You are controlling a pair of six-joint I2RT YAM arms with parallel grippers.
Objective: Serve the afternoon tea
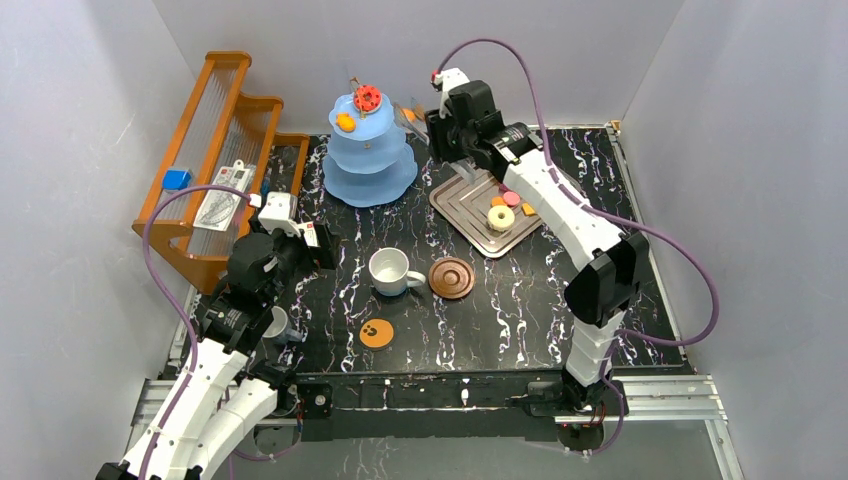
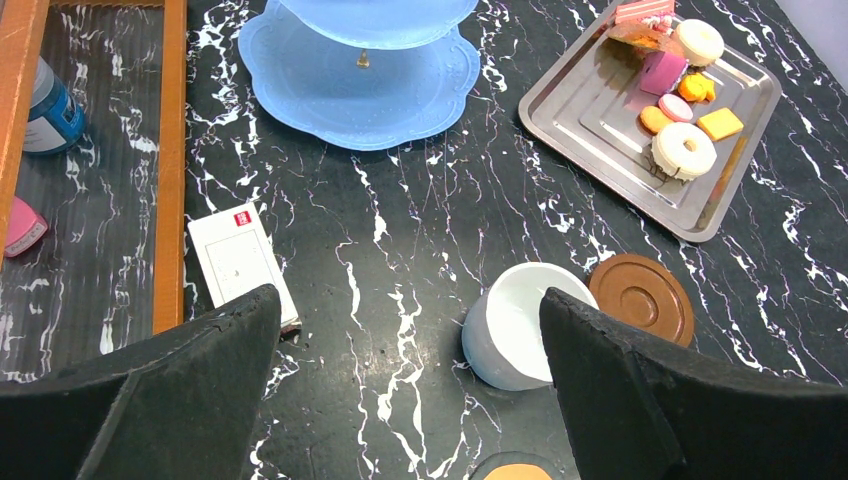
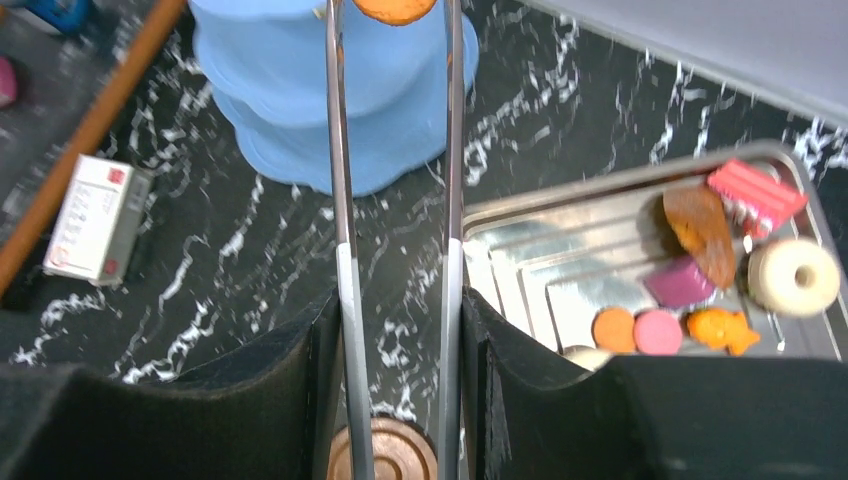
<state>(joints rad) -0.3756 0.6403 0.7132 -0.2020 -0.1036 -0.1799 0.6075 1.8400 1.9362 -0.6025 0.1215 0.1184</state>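
The light-blue three-tier stand point(image 1: 370, 150) stands at the back with a red pastry point(image 1: 367, 97) and an orange pastry point(image 1: 345, 122) on top. My right gripper point(image 1: 445, 125) is shut on metal tongs point(image 3: 345, 200), which pinch an orange pastry point(image 3: 395, 8) beside the stand's upper tiers point(image 3: 300, 90). Several pastries and a white donut point(image 1: 500, 217) lie on the silver tray point(image 1: 470, 200). The white mug point(image 1: 388, 270), brown saucer point(image 1: 451, 277) and paw-print coaster point(image 1: 376, 333) sit apart mid-table. The grey cup point(image 1: 277, 325) is by my left arm. My left gripper point(image 2: 408, 300) is open and empty, left of the mug point(image 2: 515, 335).
The orange wooden rack point(image 1: 215, 150) fills the left side, holding a blue bottle point(image 2: 50, 105) and other small items. A white box point(image 2: 240, 262) lies on the table beside the rack. Grey walls close in on three sides.
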